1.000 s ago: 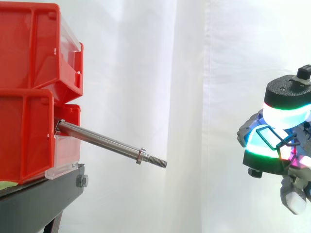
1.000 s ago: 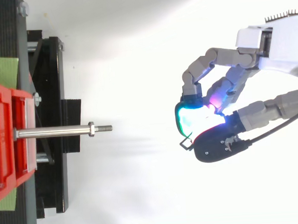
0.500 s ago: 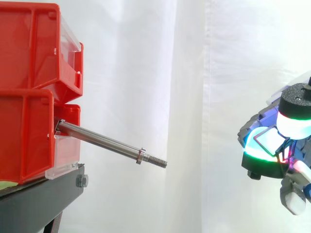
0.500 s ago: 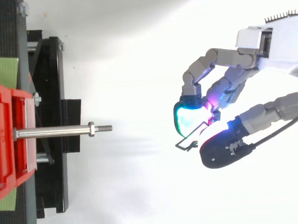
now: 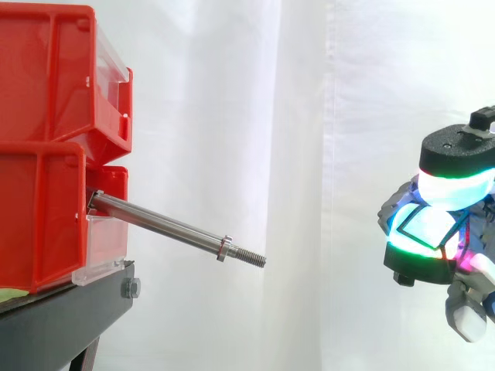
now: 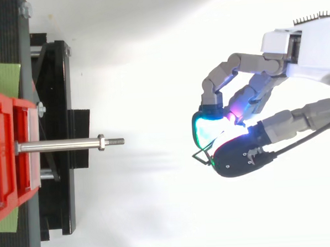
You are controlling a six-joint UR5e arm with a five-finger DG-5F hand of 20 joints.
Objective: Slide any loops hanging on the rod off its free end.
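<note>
Bare steel rod (image 5: 162, 222) slopes down; thin dark wire loop (image 6: 200, 159) sits pinched in the hand (image 6: 263, 88), well apart

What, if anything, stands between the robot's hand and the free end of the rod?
Nothing visible does. The hand pinches a thin wire loop out beyond the threaded free end of the rod, with open space between them. No loop hangs on the rod.

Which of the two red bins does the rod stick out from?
The lower bin: the rod juts from its front, while the upper bin sits above it.
</note>
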